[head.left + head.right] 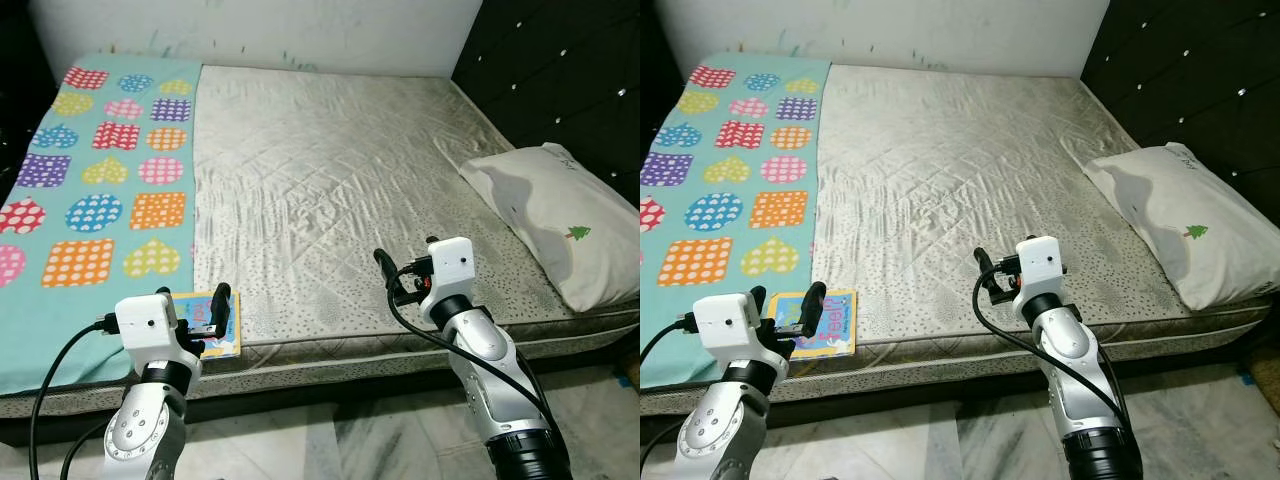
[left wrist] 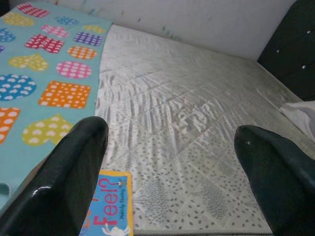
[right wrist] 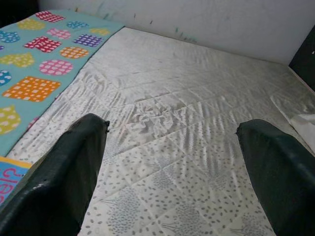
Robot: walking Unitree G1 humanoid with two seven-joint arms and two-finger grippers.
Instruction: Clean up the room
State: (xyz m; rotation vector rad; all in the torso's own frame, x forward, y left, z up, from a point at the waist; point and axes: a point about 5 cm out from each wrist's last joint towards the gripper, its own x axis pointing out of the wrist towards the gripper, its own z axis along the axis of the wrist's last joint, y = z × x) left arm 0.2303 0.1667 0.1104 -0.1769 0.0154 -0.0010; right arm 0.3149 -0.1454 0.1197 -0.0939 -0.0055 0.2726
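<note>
Turquoise blanket (image 1: 100, 180) with dotted multicoloured shapes, silver quilted mattress (image 1: 340, 180), white pillow (image 1: 560, 215), blue-yellow book (image 1: 205, 325)

Right hand (image 3: 172, 177) spread wide — over quilted mattress (image 3: 187, 108).

On the cover of the book (image 2: 109, 206) lying at the near edge of the mattress I read "Feel?" in large pinkish-red letters, with a small line beneath that looks like "Melody Bunting", too small for me to read surely.
</note>
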